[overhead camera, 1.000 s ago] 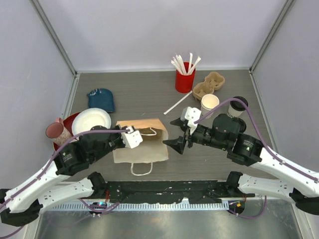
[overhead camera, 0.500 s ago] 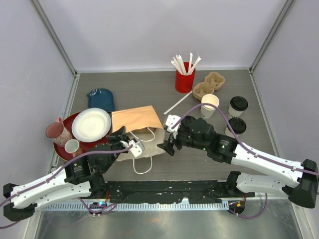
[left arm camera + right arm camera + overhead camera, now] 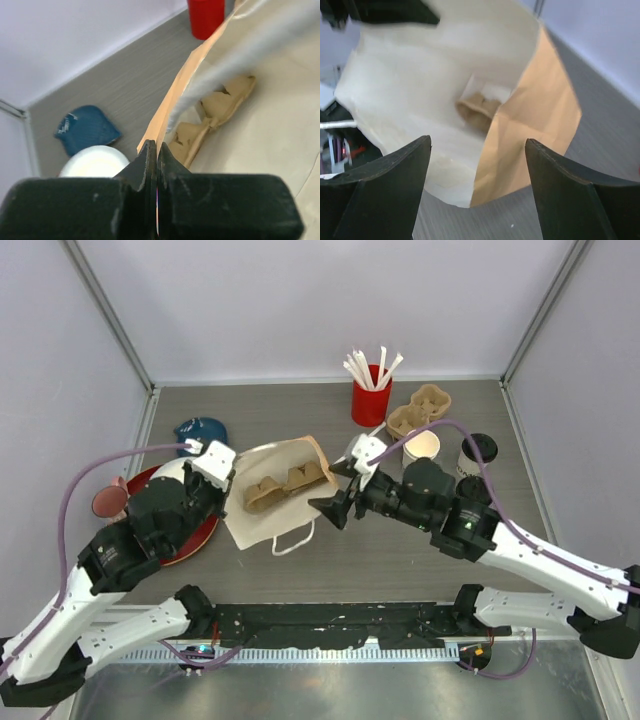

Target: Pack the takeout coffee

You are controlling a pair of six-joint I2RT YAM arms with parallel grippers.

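A brown paper bag [image 3: 285, 465] is up off the table with its mouth held open, and a cardboard cup carrier [image 3: 275, 490] sits inside. My left gripper [image 3: 230, 483] is shut on the bag's left rim [image 3: 165, 117]; the carrier [image 3: 220, 107] shows just past it. My right gripper [image 3: 328, 487] is open and empty at the bag's right edge, facing the bag's mouth [image 3: 445, 75] and the carrier [image 3: 477, 112] inside. One lidded coffee cup [image 3: 481, 449] stands at the right, behind a cable. The second one is hidden behind my right arm.
A lidless white cup [image 3: 421, 447], a red cup with straws [image 3: 370, 400] and a spare cardboard carrier [image 3: 420, 408] stand at the back right. A blue cloth [image 3: 200, 430], a red plate [image 3: 195, 535] and a pink cup [image 3: 108, 500] are at the left.
The bag went from partly folded over to open-mouthed, showing the carrier inside. My left gripper moved away from the near edge, holding the bag's rim. My right gripper shifted slightly left.
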